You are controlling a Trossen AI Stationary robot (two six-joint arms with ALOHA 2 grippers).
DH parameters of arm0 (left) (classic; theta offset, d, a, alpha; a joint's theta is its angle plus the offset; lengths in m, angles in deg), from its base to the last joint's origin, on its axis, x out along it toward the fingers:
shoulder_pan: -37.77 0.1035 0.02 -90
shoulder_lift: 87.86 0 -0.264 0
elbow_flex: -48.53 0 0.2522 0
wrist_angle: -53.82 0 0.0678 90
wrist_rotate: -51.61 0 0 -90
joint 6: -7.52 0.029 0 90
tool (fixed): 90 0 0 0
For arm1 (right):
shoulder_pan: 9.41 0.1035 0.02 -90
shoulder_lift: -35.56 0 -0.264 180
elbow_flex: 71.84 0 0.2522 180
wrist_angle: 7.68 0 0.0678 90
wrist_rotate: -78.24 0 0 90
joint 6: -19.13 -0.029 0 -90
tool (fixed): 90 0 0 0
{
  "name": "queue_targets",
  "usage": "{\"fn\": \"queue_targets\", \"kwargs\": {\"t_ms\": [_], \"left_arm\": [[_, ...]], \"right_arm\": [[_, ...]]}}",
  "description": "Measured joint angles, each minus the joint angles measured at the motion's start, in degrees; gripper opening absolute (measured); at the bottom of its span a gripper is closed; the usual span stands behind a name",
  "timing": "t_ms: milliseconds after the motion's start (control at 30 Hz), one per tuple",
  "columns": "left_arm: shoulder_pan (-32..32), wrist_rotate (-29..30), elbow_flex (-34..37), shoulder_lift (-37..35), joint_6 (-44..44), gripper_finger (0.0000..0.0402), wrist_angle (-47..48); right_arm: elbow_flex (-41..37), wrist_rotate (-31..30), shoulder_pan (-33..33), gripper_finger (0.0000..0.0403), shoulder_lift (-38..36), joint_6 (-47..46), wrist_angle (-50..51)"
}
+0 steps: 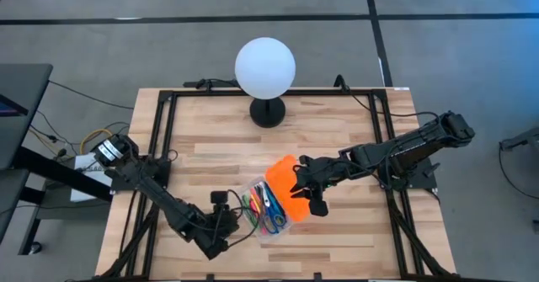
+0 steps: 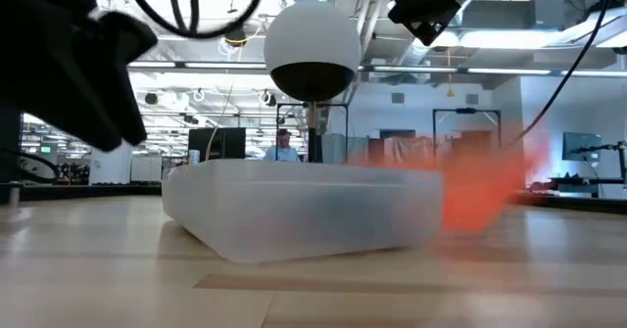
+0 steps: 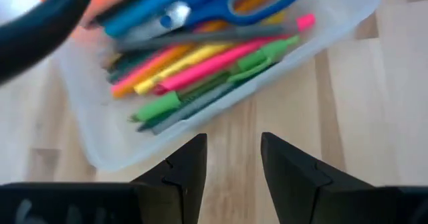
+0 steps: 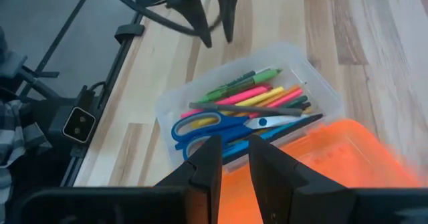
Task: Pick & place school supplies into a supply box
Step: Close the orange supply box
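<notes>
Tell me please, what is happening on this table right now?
Two robot arms are working at a clear supply box with school supplies. Pens, markers and blue-handled scissors already lie inside. The right gripper hangs over the orange lid, which is still open, its fingers slightly apart and holding nothing. The left gripper moves beside the box, empty, fingers apart. A white globe lamp stands behind.

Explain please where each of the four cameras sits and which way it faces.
High view: above the table, facing straight down; shows both arms, the lamp and the box.
Low view: at table height, facing level across; shows the box up close.
Left wrist view: on the left arm, facing the pens; the left gripper is open.
Right wrist view: on the right arm, over the scissors and orange lid.
All views share the box.
</notes>
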Motion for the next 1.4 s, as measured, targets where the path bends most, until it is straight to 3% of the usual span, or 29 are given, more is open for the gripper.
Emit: {"fn": "queue_targets", "kwargs": {"t_ms": [233,333,600,833,933,1100,1400], "left_arm": [[4.0,-6.5,3.1,0.0,0.2,0.0137,-3.6],[4.7,-7.2,3.6,0.0,0.3,0.0137,-4.1],[4.7,-7.2,3.6,0.0,0.7,0.0137,-4.2],[5.0,-7.4,4.8,0.0,0.6,0.0137,-6.7],[6.2,-10.8,6.8,0.0,0.4,0.0137,-9.2],[8.8,-12.5,8.5,0.0,-0.7,0.0137,-10.2],[11.2,-15.0,10.9,-0.1,0.1,0.0137,-14.5]], "right_arm": [[0.0,-0.1,0.0,0.0066,0.0,-0.7,0.9],[0.0,-0.5,-0.5,0.0066,0.0,-3.6,6.8],[-5.5,-10.9,-3.7,0.0066,0.5,-9.3,19.7],[-13.0,-10.9,-7.0,0.0065,0.5,-6.6,17.8],[-15.9,-10.6,-8.9,0.0066,0.5,-6.2,16.3],[-21.7,-6.3,-10.8,0.0065,0.5,-2.1,6.4],[-29.9,-4.0,-9.7,0.0065,0.4,4.5,-10.3]]}}
